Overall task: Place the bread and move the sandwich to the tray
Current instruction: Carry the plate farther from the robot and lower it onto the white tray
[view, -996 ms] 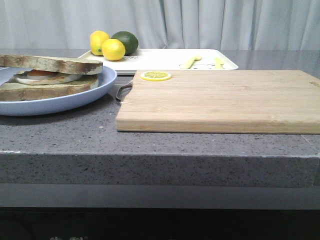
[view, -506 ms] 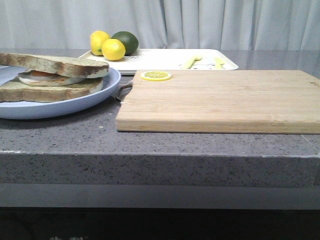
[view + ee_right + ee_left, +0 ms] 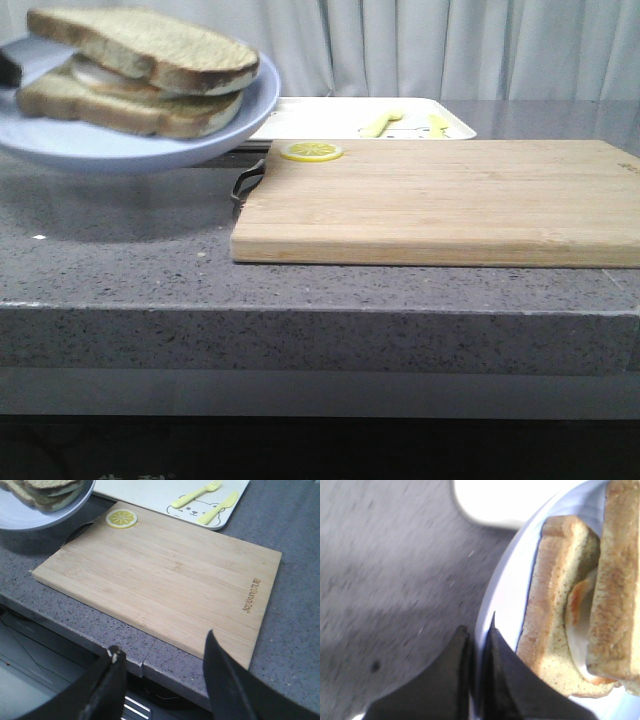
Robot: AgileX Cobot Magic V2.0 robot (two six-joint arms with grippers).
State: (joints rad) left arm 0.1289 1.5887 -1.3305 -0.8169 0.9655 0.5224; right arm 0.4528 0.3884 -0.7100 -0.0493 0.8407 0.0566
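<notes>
The sandwich (image 3: pixel 140 85) lies on the pale blue plate (image 3: pixel 150 152), which hangs in the air above the counter at the left. The plain bread slice (image 3: pixel 150 45) sits on top of the egg as the upper layer. My left gripper (image 3: pixel 479 630) is shut on the plate's rim (image 3: pixel 502 590); the sandwich (image 3: pixel 560 610) and its egg show beside the fingers. The white tray (image 3: pixel 340 115) lies at the back, partly hidden by the plate. My right gripper (image 3: pixel 162 647) is open and empty over the counter's front edge.
A wooden cutting board (image 3: pixel 440 200) fills the middle and right of the counter, with a lemon slice (image 3: pixel 311 151) on its far left corner. The tray (image 3: pixel 150 492) bears yellow fork and knife shapes (image 3: pixel 205 500). The plate's shadow falls on the grey counter.
The plate with the sandwich has risen off the counter and moved up and to the right, now covering the lemons and lime on the tray. The right gripper's motion cannot be judged.
</notes>
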